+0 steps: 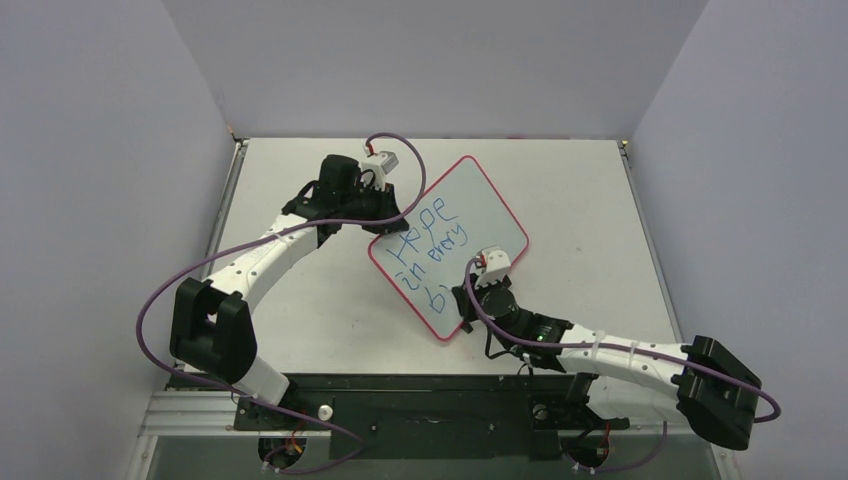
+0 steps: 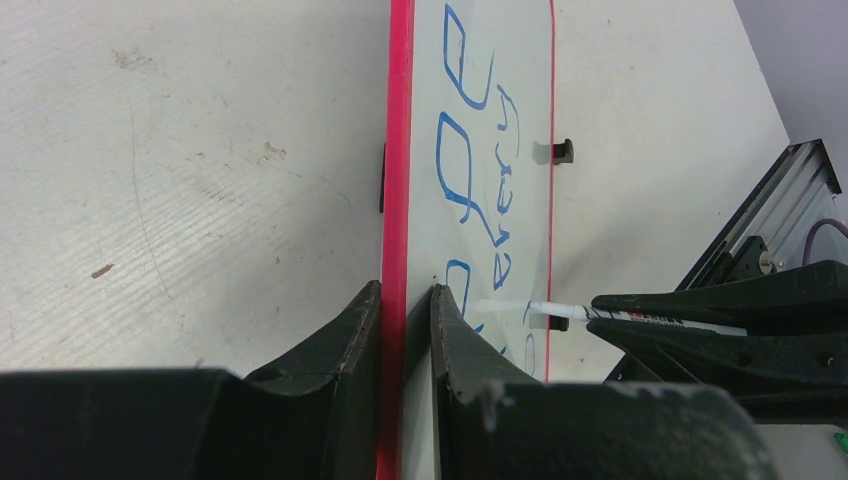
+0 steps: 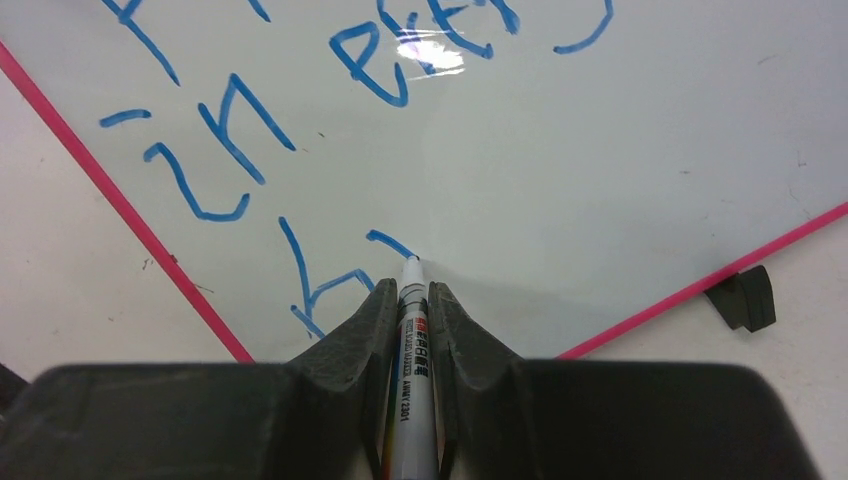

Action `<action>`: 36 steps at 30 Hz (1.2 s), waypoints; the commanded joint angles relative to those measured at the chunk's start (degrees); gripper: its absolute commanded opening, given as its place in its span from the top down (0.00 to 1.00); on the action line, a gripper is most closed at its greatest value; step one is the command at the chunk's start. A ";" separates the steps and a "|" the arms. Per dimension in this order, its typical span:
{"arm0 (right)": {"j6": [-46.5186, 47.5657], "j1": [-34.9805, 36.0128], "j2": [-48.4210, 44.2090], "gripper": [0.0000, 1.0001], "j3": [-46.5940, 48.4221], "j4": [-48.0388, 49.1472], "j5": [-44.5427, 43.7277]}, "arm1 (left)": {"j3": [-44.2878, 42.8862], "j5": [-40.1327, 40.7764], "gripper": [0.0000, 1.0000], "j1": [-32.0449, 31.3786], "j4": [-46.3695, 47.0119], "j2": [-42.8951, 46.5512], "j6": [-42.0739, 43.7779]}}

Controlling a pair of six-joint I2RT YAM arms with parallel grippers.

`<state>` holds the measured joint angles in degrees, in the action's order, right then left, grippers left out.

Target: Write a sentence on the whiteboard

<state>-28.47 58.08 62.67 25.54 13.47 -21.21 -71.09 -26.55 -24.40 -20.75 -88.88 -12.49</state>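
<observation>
Even, diffuse light from above fills the enclosure, and we find only faint, soft shadows on the grey surface (image 1: 300, 320). In the right wrist view one small white glare patch breaks the glossy whiteboard (image 3: 560, 170). The black left hand (image 2: 405, 290) and right hand (image 3: 410, 288) loom soft-edged close to their lenses, while the print on the marker (image 3: 410, 370) shows sharp.

Gloss on the board, matt nearly everywhere else
The whiteboard (image 3: 600, 180) is smooth and glossy, its red-pink rim (image 2: 398, 150) shiny like plastic; the table (image 2: 180, 200) is matt, finely grained and scuffed; left gripper (image 2: 405, 300) and right gripper (image 3: 410, 295) are matt black plastic; the marker (image 3: 412, 360) is slick white; the near rail (image 2: 775, 205) is ribbed bare metal
</observation>
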 commanded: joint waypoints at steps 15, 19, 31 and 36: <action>-4.45 1.76 -3.61 1.00 -2.90 -7.44 -2.59 | -0.59 7.37 1.00 -0.56 -4.95 -0.15 4.95; -2.91 1.77 -3.03 1.00 -0.46 -7.84 -3.21 | -0.54 7.38 1.00 -0.56 -5.00 -0.01 4.93; 0.20 1.22 1.98 1.00 4.99 -6.99 -3.57 | -0.51 7.21 1.00 -0.64 -5.00 0.05 4.93; 1.51 0.77 3.45 1.00 6.96 -6.97 -3.46 | -0.54 7.16 1.00 -0.73 -4.97 0.14 4.95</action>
<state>-28.18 59.27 64.42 29.82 5.48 -24.93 -71.09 -26.50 -24.51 -20.71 -88.88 -12.56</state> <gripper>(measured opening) 0.106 0.142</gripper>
